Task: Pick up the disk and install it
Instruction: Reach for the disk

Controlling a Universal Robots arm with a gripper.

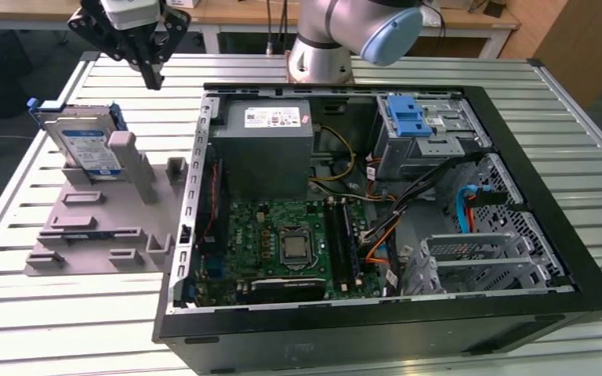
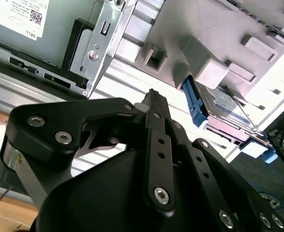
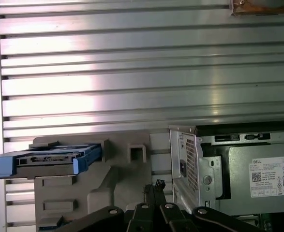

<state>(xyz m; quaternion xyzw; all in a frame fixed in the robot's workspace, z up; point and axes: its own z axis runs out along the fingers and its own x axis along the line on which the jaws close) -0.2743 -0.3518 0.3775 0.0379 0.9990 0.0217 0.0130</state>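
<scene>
Claw (image 1: 154, 78) clenched on nothing, arm cut off above. Disk (image 1: 81, 147) stands below it, apart, partly hidden by grey holder (image 1: 92, 227). Open PC case (image 1: 385, 345) alongside on table (image 1: 29, 313).

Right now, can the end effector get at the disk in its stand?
Probably yes. The end effector hangs higher than the disk and apart from it. The disk stands on edge in the grey holder, top edge bare. Nothing lies between them, though its jaws look shut.

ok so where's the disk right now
In the exterior view the disk stands on edge in the grey holder at the exterior view's left, beside the open computer case.
</scene>
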